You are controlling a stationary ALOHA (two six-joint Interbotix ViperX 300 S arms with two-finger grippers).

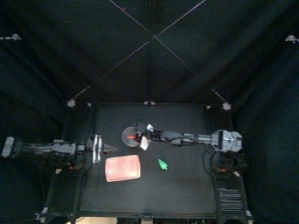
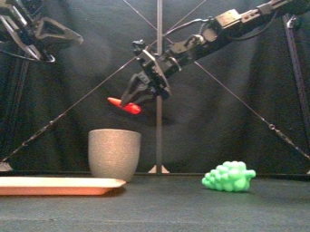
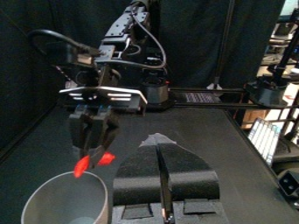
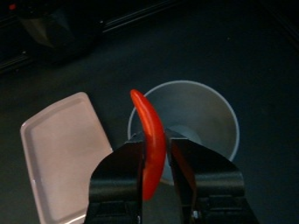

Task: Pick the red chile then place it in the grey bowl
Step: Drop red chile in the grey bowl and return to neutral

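My right gripper (image 2: 136,98) is shut on the red chile (image 2: 125,105) and holds it in the air just above and a little right of the tall grey speckled cup (image 2: 114,153). In the right wrist view the chile (image 4: 145,131) sticks out from between the jaws, over the cup's open mouth (image 4: 201,118). The left wrist view shows the chile (image 3: 93,161) hanging over the cup's rim (image 3: 70,185). From above, the right gripper (image 1: 142,137) sits beside the cup (image 1: 128,136). My left gripper (image 3: 160,145) rests shut at the table's left side (image 1: 91,149).
A flat pink tray (image 1: 122,168) lies in front of the cup, near the table's middle. A green toy (image 2: 230,176) lies on the table to the tray's right, also seen from above (image 1: 163,163).
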